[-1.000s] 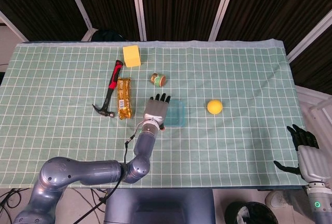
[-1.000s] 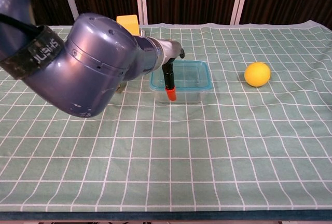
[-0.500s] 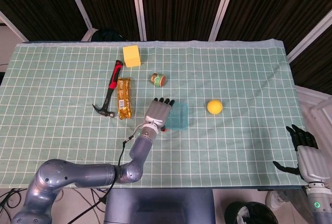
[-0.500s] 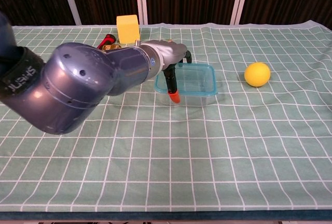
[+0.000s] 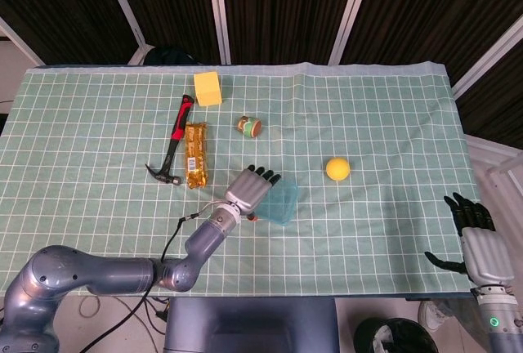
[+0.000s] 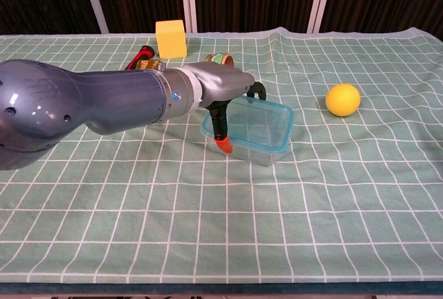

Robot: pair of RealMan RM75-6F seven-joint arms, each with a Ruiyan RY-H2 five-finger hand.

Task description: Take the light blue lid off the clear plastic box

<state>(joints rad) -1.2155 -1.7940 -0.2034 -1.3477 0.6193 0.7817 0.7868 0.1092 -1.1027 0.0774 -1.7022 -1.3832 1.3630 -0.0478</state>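
Orange-tipped thumb of the left hand presses against the near left side of the box; the dark fingers arch over the far edge of the lid, so box and lid sit pinched between thumb and fingers. Lid appears seated on the box. Box is turned at an angle but looks level, with neither end raised; contact with the cloth cannot be confirmed. In the head view the box lies near the table's middle, just right of the hand.

Left hand: palm down, back of the hand up, angled toward the right. Forearm runs back toward the near left edge of the table.

Right hand: off the table's right end, held level, fingers spread and holding nothing.

Other items on the cloth: yellow ball to the right of the box, well apart; small round tin beyond it; gold packet, hammer and yellow block to the left rear.
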